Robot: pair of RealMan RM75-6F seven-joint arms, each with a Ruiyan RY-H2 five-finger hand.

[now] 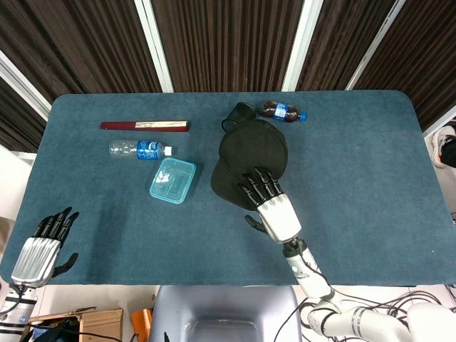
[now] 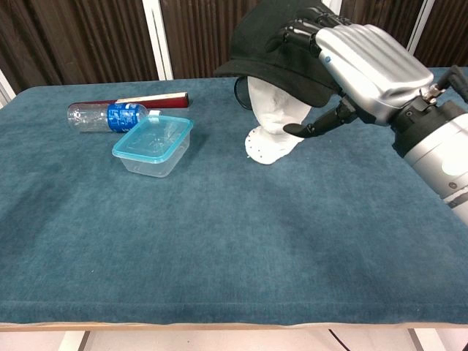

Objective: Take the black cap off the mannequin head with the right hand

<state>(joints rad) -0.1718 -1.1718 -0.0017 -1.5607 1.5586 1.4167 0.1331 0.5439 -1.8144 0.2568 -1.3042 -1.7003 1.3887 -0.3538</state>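
Note:
The black cap [image 1: 249, 153] sits on the white mannequin head [image 2: 270, 121] near the middle of the table, towards the back. My right hand [image 1: 269, 203] lies on the near side of the cap [image 2: 270, 44]. Its fingers [image 2: 303, 29] are stretched flat over the crown. In the chest view the thumb [image 2: 314, 126] hangs below the cap's edge, beside the mannequin's face, and shows no clamp on the fabric. My left hand [image 1: 44, 246] is raised over the table's near left corner, fingers extended, holding nothing.
A clear teal food container [image 1: 172, 179] stands left of the mannequin. Behind it lie a water bottle [image 1: 139, 149] and a long dark-red flat case [image 1: 144, 126]. A dark soda bottle [image 1: 283, 111] lies behind the cap. The blue table [image 1: 356, 178] stretches to the right.

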